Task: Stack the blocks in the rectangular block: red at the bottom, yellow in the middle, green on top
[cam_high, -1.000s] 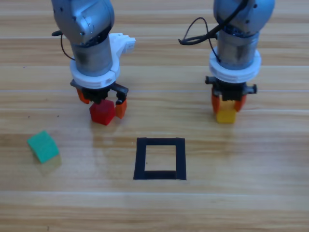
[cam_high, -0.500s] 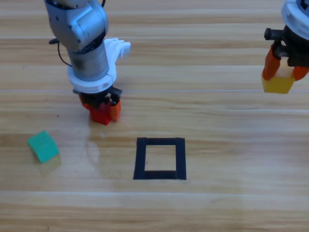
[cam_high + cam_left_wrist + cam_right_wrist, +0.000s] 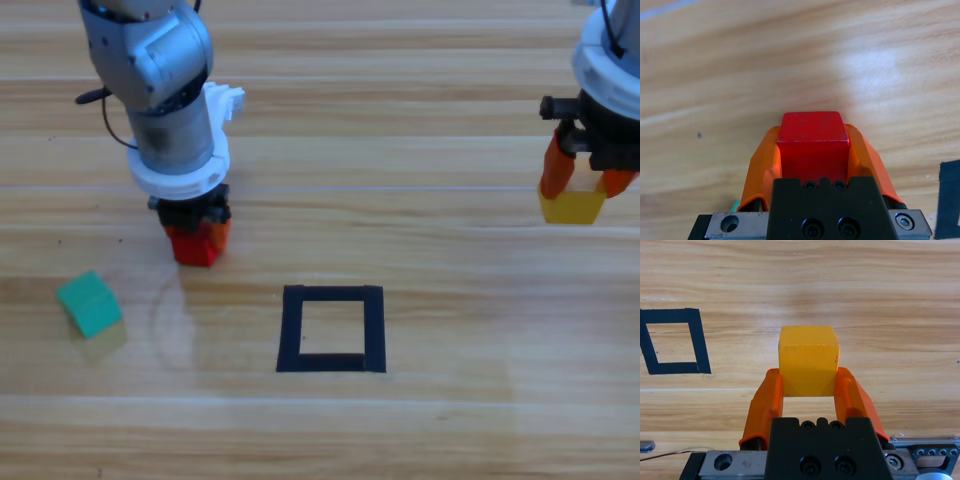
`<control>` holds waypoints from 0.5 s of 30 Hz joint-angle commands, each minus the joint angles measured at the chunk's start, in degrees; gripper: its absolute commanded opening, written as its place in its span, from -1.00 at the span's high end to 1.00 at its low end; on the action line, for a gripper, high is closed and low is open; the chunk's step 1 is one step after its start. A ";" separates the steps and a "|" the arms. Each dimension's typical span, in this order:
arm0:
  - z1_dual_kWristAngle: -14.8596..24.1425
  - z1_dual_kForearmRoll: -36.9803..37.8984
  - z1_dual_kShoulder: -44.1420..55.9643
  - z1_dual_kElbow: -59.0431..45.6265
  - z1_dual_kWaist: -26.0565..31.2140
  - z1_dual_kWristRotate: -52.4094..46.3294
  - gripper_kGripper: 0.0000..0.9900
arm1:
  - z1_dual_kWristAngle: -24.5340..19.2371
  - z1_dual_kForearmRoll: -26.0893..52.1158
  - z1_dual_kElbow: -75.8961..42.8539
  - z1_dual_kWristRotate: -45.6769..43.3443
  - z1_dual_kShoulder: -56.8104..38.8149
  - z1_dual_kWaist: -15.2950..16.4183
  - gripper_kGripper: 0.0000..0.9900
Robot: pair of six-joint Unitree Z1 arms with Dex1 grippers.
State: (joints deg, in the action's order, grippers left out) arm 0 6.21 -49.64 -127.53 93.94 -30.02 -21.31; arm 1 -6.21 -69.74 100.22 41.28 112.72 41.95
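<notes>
A bare wooden tabletop point(image 3: 430, 430) is carrying everything here, and nearest the front edge, about midway along it, the black tape square point(image 3: 331, 328) is lying empty with wood showing inside. Off toward the left edge, the green cube point(image 3: 89, 303) is sitting alone, well apart from both arms. Farther back and left of the square, the left gripper point(image 3: 197, 228) is clamping the red cube point(image 3: 194, 246) between its orange jaws; the left wrist view is showing the cube seated squarely against both. Whether it is touching the wood cannot be told. At the right edge, the right gripper point(image 3: 578, 185) is gripping the yellow cube point(image 3: 572, 206) by its side faces and waiting clear of the square. Red is going down first, so the left arm is needing to carry it to the middle of the square, keep its faces in line with the tape, lower it until it is resting flat, and only then let go, straight up, so that yellow is getting a level base.
</notes>
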 commanded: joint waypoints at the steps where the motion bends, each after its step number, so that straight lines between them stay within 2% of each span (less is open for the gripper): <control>1: -0.59 -7.84 1.58 5.29 -4.35 -6.46 1.00 | 1.11 1.62 -1.34 -0.67 4.79 1.65 1.00; 8: -2.96 -18.83 -1.23 15.57 -10.41 -14.72 1.00 | 1.11 1.80 -1.43 -0.58 5.85 1.65 1.00; 15: -2.26 -19.44 -0.88 16.27 -17.01 -23.95 1.00 | 1.11 1.88 -1.43 -0.67 6.11 1.65 1.00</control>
State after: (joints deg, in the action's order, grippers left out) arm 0 3.51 -68.79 -126.61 110.08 -41.46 -41.26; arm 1 -5.96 -68.80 100.10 41.09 114.77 41.95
